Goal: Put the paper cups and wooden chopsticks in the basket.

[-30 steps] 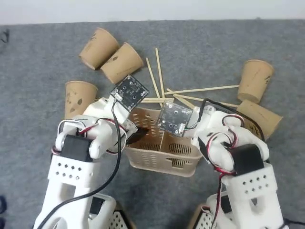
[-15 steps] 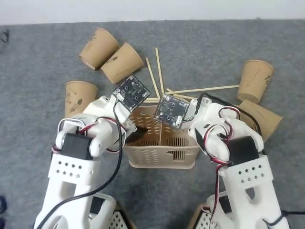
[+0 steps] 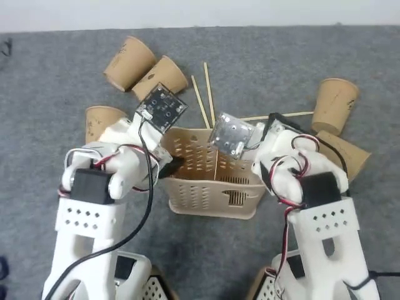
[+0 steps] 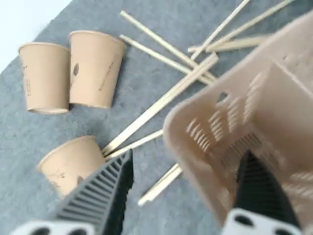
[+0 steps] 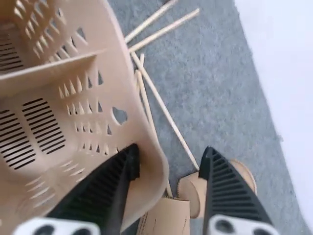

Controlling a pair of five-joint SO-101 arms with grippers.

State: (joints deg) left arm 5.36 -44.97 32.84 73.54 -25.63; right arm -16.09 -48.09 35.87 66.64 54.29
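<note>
The tan slotted basket (image 3: 212,178) sits between my two arms. My left gripper (image 3: 170,167) straddles its left wall (image 4: 205,127), one finger outside and one inside, open (image 4: 188,156) with a wide gap. My right gripper (image 5: 169,151) straddles the right corner rim (image 5: 146,147); one finger touches the wall and a gap shows by the other. Two paper cups (image 3: 128,62) (image 3: 161,78) lie at the back left and a third (image 3: 100,122) lies beside my left arm. Two more cups (image 3: 334,103) (image 3: 342,155) are at the right. Wooden chopsticks (image 3: 205,97) (image 4: 166,98) lie scattered behind the basket.
Grey carpet (image 3: 56,156) covers the table, with a pale wall strip (image 3: 200,12) along the far edge. Bare carpet lies in front of the basket. The basket's inner divider (image 5: 54,66) splits it into two compartments, both without cups or chopsticks.
The basket has shifted away from the arm bases and now covers part of the chopstick pile. Both grippers moved with it, staying at its two sides.
</note>
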